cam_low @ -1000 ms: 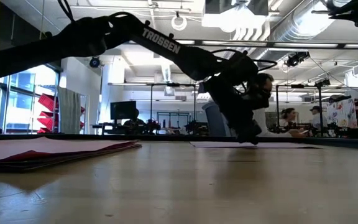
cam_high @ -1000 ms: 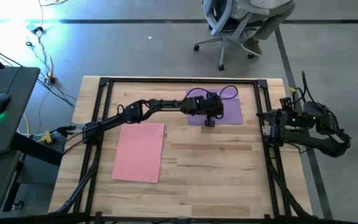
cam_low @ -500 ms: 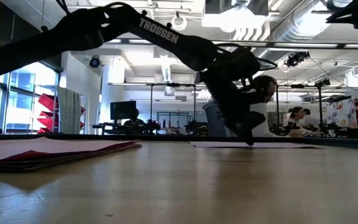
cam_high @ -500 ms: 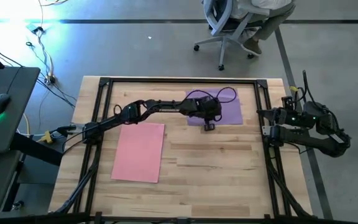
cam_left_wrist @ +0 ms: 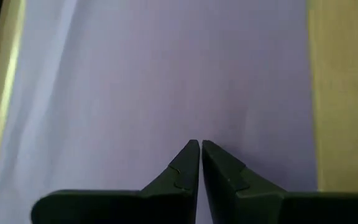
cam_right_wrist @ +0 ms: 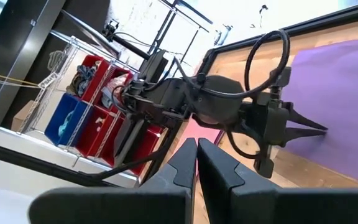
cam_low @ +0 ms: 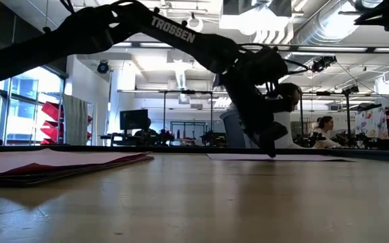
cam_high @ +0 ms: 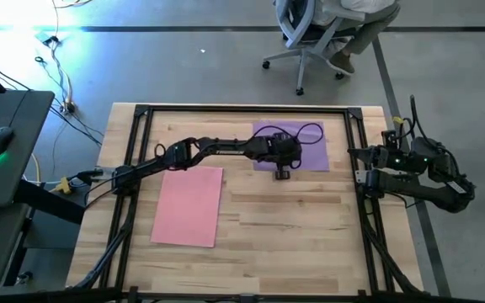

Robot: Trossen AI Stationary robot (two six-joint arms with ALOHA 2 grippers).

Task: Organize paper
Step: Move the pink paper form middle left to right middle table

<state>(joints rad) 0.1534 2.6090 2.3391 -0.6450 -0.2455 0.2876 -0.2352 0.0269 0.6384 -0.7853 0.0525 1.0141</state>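
A purple sheet of paper (cam_high: 303, 150) lies flat at the table's far middle-right. It also shows in the low view as a thin strip (cam_low: 296, 157) and fills the left wrist view (cam_left_wrist: 166, 74). A pink sheet or stack of paper (cam_high: 188, 204) lies flat at the near left (cam_low: 59, 162). My left gripper (cam_high: 282, 173) is shut, reaching from the left down onto the purple sheet close to its near edge. My right gripper (cam_right_wrist: 196, 146) is shut and waits at the table's right edge on its folded arm (cam_high: 411, 168). My left gripper has its shut fingertips (cam_left_wrist: 191, 152) down on the purple sheet's top face (cam_left_wrist: 199, 127), close to the near edge. The fingers slant down from the table's left and far side. In the low view the tips (cam_low: 270, 152) reach the sheet's level. The sheet lies flat on the table.
A black frame rail (cam_high: 242, 109) runs round the table. A cable loop (cam_high: 297, 130) on the left arm hangs over the purple sheet. Bare wood (cam_high: 301, 227) spreads over the near right. An office chair (cam_high: 310, 34) with a person stands beyond the far edge.
My left gripper has drawn a little toward the table's near edge across the purple sheet. It has tipped at the wrist, its tips staying down at the sheet and shut.
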